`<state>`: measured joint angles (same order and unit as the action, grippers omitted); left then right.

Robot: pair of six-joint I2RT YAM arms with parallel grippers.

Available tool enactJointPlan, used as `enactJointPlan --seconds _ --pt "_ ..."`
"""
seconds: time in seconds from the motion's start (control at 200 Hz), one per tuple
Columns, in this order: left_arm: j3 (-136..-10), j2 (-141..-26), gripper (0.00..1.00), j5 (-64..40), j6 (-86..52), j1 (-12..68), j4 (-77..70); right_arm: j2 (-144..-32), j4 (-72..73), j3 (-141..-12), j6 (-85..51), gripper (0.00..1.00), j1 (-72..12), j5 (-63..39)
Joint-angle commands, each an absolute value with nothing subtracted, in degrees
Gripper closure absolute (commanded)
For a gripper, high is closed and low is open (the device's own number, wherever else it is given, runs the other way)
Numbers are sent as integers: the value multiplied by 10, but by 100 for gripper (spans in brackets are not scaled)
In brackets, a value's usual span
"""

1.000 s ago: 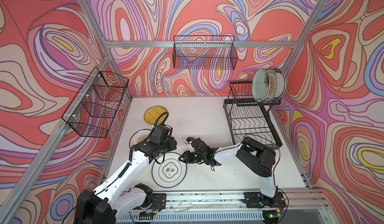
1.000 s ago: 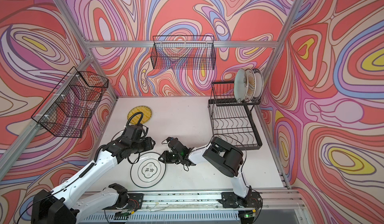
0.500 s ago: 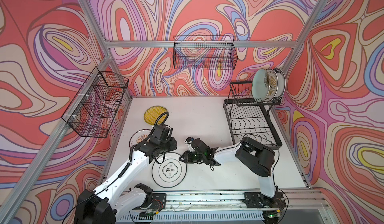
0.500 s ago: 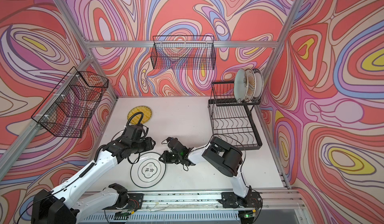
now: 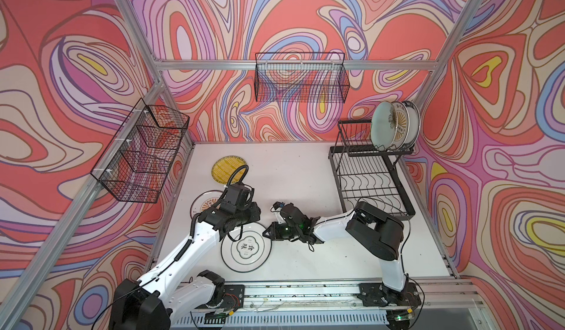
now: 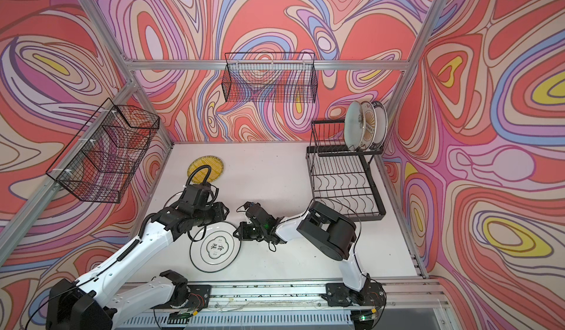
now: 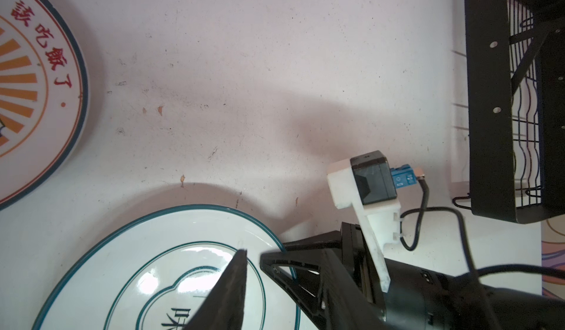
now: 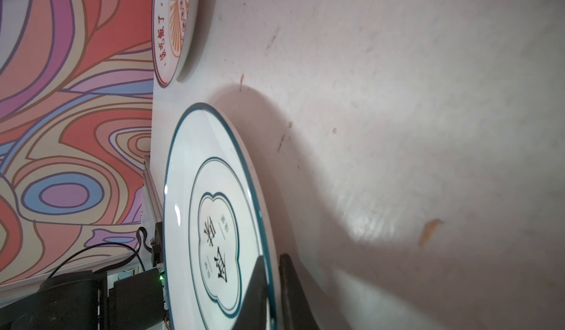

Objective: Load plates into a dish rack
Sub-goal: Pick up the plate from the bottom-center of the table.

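You are picking up the white plate (image 5: 246, 246) on the table (image 5: 305, 175). Your right end effector (image 8: 271, 259) is clamping its rim; your left end effector (image 5: 253, 219) is partly open. Next is likely calling for lifting, tilting upright, slotting into the dish rack (image 5: 371, 188).

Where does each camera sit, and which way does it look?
Both top views: high overhead, looking down on the table, dish rack and both arms.
Left wrist: on the left arm, looking down at the white plate; its own finger shows.
Right wrist: on the right arm, looking along that plate; right gripper pinches its rim.
Shared: both wrist views show the sunburst plate.
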<state>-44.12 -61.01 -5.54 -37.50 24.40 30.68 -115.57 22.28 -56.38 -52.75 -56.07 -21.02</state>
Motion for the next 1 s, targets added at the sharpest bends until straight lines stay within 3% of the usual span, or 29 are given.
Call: enactJointPlan --seconds 0.0,0.997 --pt "-452 -616 57 -60 -370 246 319 -1163 178 -564 -519 95 -560 -180" --pt "-455 -630 56 -79 -399 248 283 -996 133 -488 -451 100 -450 -148"
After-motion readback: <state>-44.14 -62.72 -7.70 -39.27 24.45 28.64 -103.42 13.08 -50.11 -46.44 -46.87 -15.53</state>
